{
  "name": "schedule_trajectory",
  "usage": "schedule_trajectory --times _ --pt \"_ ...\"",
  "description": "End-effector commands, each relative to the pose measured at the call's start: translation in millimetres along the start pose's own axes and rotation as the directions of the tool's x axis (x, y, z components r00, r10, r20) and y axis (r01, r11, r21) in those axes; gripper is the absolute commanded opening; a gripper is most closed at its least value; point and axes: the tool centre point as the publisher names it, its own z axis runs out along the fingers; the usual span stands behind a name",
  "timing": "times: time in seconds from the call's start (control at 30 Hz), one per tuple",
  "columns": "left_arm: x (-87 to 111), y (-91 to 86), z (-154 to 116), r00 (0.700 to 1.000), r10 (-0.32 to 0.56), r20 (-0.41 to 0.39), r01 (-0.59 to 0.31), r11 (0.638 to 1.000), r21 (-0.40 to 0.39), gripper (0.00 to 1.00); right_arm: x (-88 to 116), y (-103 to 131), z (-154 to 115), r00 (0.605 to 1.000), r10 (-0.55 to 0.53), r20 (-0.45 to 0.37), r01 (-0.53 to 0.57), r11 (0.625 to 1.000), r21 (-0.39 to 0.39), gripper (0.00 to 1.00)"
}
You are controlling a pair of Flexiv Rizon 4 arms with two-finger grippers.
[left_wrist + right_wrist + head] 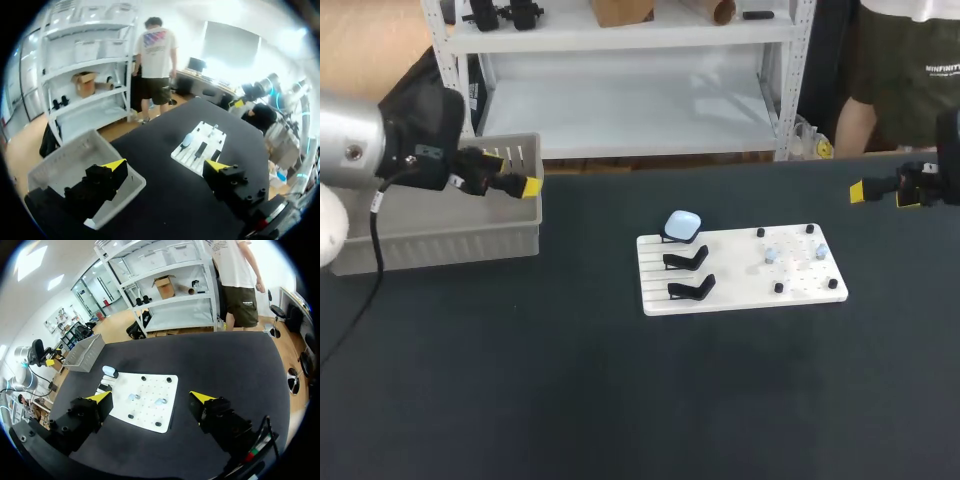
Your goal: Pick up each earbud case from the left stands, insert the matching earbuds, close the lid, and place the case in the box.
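Note:
A white board (800,290) lies mid-table with three black stands along its left side. The rear stand carries a pale blue earbud case (682,224); the two nearer stands (687,259) are bare. Two small earbuds (772,254) rest among black pegs on the board's right half. My left gripper (515,180) hangs open over the grey box (440,245) at the left. My right gripper (882,192) is open at the far right, above the table. In the right wrist view the board (150,407) and case (110,372) lie ahead of the open gripper (150,399). The left wrist view shows the box (75,160) under its gripper (165,167).
The grey box has slotted walls and stands near the table's left rear edge. Dark bare tabletop (620,400) stretches in front of the board and between board and box.

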Motion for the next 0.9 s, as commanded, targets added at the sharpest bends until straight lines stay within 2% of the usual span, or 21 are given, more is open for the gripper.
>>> schedule_trajectory --times 0.03,0.27,0.5,0.9 --pt "-5.7 6.0 19 0.992 0.119 0.039 -0.124 0.978 0.170 1.00 0 0 0 1.000 0.000 -0.001 0.000 1.000 -0.001 1.00" --pt "-16.5 -5.4 44 0.972 0.225 0.067 -0.235 0.934 0.268 1.00 0 0 0 1.000 0.000 -0.001 0.000 1.000 -0.001 1.00" --pt "-19.2 -12.7 75 0.954 0.290 0.077 -0.298 0.888 0.351 1.00 0 0 0 1.000 0.000 -0.001 0.000 1.000 -0.001 1.00" --pt "-12.1 -26.1 114 0.917 0.376 0.136 -0.398 0.820 0.412 1.00 0 0 0 1.000 0.000 -0.001 0.000 1.000 -0.001 1.00"
